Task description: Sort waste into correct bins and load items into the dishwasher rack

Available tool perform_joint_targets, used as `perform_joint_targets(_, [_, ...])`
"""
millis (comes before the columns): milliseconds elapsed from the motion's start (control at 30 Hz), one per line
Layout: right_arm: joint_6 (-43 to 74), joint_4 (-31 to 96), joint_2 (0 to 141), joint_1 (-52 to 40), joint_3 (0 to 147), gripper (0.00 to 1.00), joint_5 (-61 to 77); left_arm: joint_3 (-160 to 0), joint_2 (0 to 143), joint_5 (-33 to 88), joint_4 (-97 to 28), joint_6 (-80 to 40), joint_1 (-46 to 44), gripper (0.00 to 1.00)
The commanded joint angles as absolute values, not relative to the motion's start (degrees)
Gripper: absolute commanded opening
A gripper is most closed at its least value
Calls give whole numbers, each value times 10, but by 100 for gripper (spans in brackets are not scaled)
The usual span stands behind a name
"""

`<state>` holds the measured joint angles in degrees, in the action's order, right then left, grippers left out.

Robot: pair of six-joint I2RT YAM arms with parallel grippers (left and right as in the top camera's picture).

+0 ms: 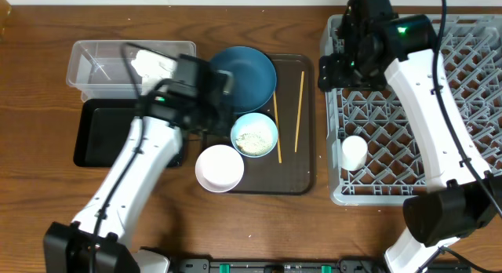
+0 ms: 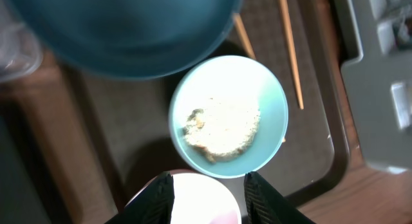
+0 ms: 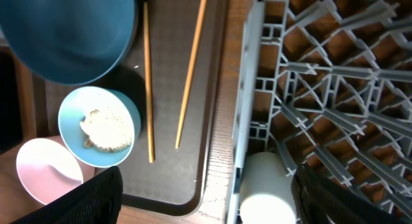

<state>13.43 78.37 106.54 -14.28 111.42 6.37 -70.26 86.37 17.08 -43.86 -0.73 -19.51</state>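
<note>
A: How do the left gripper's (image 2: pixel 207 201) fingers (image 2: pixel 161 198) stand?

B: Apart, with nothing held. The rim of the white bowl (image 1: pixel 220 168) shows below, between them. Just beyond is the light blue bowl (image 2: pixel 228 114), with rice scraps (image 2: pixel 222 129) heaped inside.

A: And the right gripper (image 3: pixel 219 201)?

B: Its fingers (image 3: pixel 96 198) are spread wide and empty, above where the brown serving tray (image 3: pixel 215 140) meets the left wall of the dishwasher rack (image 3: pixel 254 89).

A: Which way do the chopsticks point?

B: Both lie flat on the serving tray, right of the bowls, with their long axes running near to far. They are almost parallel, the near ends closer together. The left chopstick (image 1: pixel 276 128) lies just beside the light blue bowl. The right chopstick (image 1: pixel 299 112) sits farther back.

A: The other dishes?

B: The dark blue dish (image 1: pixel 243 75) sits at the tray's far left. The small white cup (image 1: pixel 354 153) is in the rack near its left wall and looks to stand on end. I cannot tell which end is the mouth.
</note>
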Motion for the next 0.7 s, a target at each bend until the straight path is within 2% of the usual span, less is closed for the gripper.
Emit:
perform_joint_targets(0, [143, 790, 1067, -108, 1111, 82, 63, -715, 869, 72, -433, 22, -264, 40])
perform_joint_targets(133, [128, 809, 1067, -67, 1111, 83, 63, -715, 888, -8, -415, 28, -345, 43])
perform_joint_targets(267, [126, 824, 1067, -48, 1111, 83, 63, -715, 926, -31, -406, 30, -397, 43])
perform_joint_targets(667, [126, 829, 1067, -57, 1111, 82, 63, -715, 1008, 2, -394, 30, -421, 43])
